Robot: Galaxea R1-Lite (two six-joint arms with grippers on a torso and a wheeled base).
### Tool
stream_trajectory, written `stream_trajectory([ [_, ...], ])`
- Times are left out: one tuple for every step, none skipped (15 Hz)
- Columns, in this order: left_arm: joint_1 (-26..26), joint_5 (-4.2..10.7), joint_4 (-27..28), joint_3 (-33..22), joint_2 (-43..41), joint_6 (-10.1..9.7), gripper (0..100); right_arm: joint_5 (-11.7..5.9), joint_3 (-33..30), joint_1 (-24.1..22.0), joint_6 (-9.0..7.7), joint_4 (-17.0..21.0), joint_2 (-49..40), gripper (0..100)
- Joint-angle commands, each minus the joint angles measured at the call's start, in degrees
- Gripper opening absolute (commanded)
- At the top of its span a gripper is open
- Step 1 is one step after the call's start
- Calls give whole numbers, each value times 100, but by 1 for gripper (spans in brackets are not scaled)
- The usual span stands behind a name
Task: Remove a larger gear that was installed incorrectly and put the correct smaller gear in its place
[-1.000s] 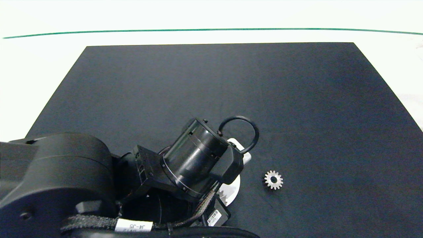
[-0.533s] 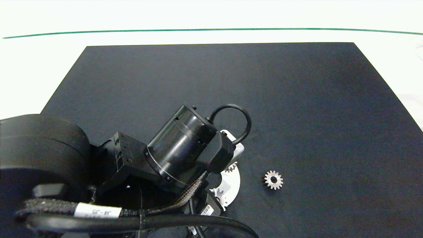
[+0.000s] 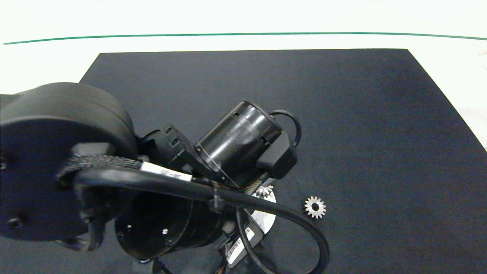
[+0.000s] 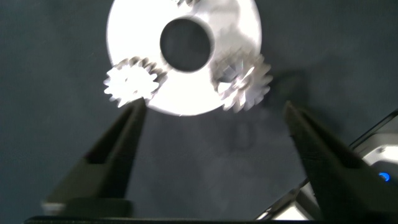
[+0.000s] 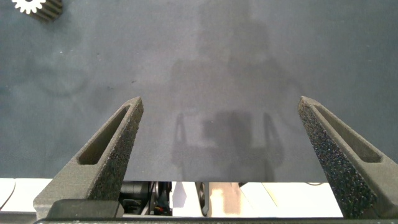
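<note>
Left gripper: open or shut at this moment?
Open. In its wrist view the left gripper has its fingers spread wide, with empty mat between them, just short of the white disc carrying gears.

black mat [image 3: 342, 114] on white table [image 3: 243, 19]; green line [image 3: 243, 34] along table's far side.

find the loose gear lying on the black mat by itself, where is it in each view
Head view: the loose gear lies alone on the black mat, right of the white disc.
Left wrist view: not in it; only the disc's mounted gears show.
Right wrist view: top left corner, cut by the edge.
Shared landmark: the black mat.
</note>
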Motion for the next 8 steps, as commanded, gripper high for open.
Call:
stream_trajectory([
  [-191, 13, 19, -176, 433, -85, 100, 0, 6, 3, 2, 10, 6, 100],
  [-227, 13, 19, -176, 477, -94, 100, 0, 6, 3, 2, 10, -3, 100],
  [-227, 13, 19, -176, 547, -129, 100, 0, 6, 3, 2, 10, -3, 100],
  [-235, 13, 19, -176, 609, -155, 100, 0, 15, 3, 2, 10, -3, 100],
  [-235, 22, 19, -176, 635, -164, 100, 0, 33, 3, 2, 10, -3, 100],
  [-235, 13, 19, -158, 723, -208, 100, 0, 33, 3, 2, 10, -11, 100],
  [-235, 22, 19, -158, 784, -287, 100, 0, 33, 3, 2, 10, -11, 100],
  [-227, 22, 10, -167, 864, -305, 100, 0, 42, 3, 2, 10, -11, 100],
])
